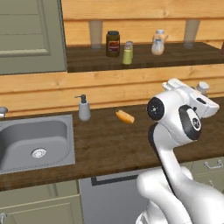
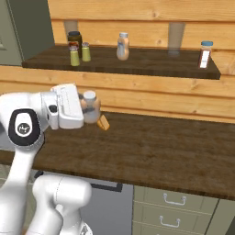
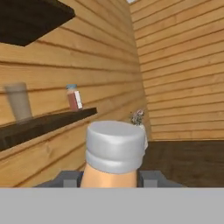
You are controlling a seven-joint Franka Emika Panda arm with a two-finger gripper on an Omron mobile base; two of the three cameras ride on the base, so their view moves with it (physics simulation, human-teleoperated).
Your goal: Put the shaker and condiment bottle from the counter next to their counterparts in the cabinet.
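Observation:
My gripper [image 2: 90, 110] is shut on the condiment bottle [image 2: 91, 104], a peach-orange rounded bottle with a silver-white cap, and holds it above the counter below the cabinet shelf. In the hand view its cap [image 3: 115, 146] stands between my fingertips [image 3: 151, 178]. In the left base view the cap [image 1: 202, 87] peeks over the hand. On the cabinet's [image 1: 183, 54] dark floor two yellow-green shakers [image 1: 127, 56] [image 2: 74, 56] stand close together, one [image 2: 86, 52] slightly behind. The matching bottle [image 1: 158, 43] [image 2: 122, 47] stands further right on the shelf.
A dark brown jar [image 1: 113, 43] stands left of the shakers. A blue-capped bottle [image 2: 205, 54] stands at the shelf's right end. On the counter lie an orange wedge [image 1: 125, 116] and a grey soap dispenser [image 1: 84, 108] beside the sink [image 1: 13, 127].

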